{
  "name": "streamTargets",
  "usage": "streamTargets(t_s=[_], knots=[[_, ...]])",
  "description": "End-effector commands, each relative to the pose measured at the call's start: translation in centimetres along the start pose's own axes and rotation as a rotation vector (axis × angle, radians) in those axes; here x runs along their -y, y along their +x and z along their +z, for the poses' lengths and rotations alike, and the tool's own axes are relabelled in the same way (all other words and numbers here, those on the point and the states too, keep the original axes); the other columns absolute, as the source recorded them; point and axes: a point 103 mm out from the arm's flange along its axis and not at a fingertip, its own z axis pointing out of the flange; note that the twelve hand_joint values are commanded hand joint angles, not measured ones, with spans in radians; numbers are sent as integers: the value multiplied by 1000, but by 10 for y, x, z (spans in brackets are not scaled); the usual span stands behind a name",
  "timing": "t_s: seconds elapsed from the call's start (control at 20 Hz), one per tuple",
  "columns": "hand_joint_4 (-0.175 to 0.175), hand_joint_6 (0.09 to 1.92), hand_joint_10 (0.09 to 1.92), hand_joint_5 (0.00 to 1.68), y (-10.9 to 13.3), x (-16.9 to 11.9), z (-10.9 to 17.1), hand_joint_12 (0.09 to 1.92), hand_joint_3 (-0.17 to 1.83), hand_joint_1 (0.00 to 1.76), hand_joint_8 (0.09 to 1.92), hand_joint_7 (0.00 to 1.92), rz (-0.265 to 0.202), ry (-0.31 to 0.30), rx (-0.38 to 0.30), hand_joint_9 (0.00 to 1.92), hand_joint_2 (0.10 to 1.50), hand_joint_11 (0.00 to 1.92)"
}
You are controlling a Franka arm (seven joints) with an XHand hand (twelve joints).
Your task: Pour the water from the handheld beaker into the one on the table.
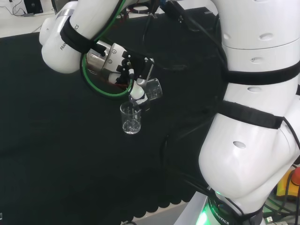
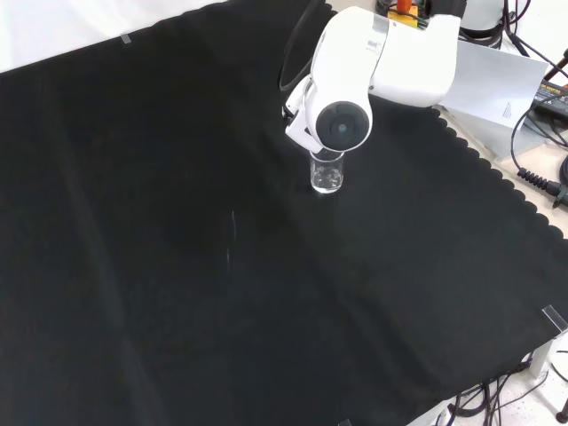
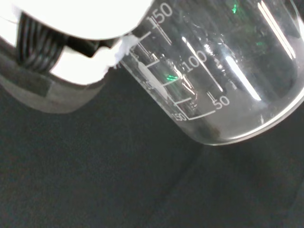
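Head view: beakers, two, clear glass. One, the held beaker (image 1: 153,89), is gripped in the hand (image 1: 125,65), fingers curled round its wall, tipped well over with its mouth down toward the second. The other, the standing beaker (image 1: 130,119), is upright on the counter (image 1: 56,140) just below and to the left of the held one; its rim sits under the tilted lip, and whether the two glasses touch cannot be told. Contents of either vessel are not plainly visible from here. Hand, one, black and white, at the end of a white arm (image 1: 253,93) whose large links fill the right of this view; a green cable loop (image 1: 93,84) hangs round the wrist. Front view: the standing beaker (image 2: 327,172) is upright on the cloth, directly below a white link with a round grey cap (image 2: 342,126) that hides what is behind it. Wrist view: the held beaker (image 3: 223,80) is seen close, on its side, with printed graduation marks along the wall and a white part of the hand (image 3: 80,33) against it. Surface: counter covered in black cloth (image 2: 177,266) with a scalloped edge. Room: cables (image 2: 541,177) and equipment lie beyond the cloth's right edge in the front view.
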Motion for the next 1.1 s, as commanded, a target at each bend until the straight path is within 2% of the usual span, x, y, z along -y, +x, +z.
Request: streamTargets(t_s=[0.05, 0.4, 0.55, 0.85, 1.1], knots=[[165, 607, 87, 1322, 0, 1, 0, 531, 718, 1154, 332, 1704, 3, 5, 6, 1841, 606, 1509], [164, 607, 87, 1322, 0, 3, -1, 530, 717, 1154, 331, 1705, -1, 5, -2, 1840, 606, 1507], [164, 607, 87, 1322, 1, 3, -2, 530, 716, 1154, 330, 1705, -4, -13, -21, 1840, 607, 1506], [163, 607, 87, 1321, -6, 4, 1, 529, 715, 1154, 329, 1704, -47, -83, -151, 1838, 608, 1506], [165, 608, 87, 1319, -16, 4, 9, 530, 712, 1153, 326, 1701, -64, -150, -228, 1834, 610, 1507]])
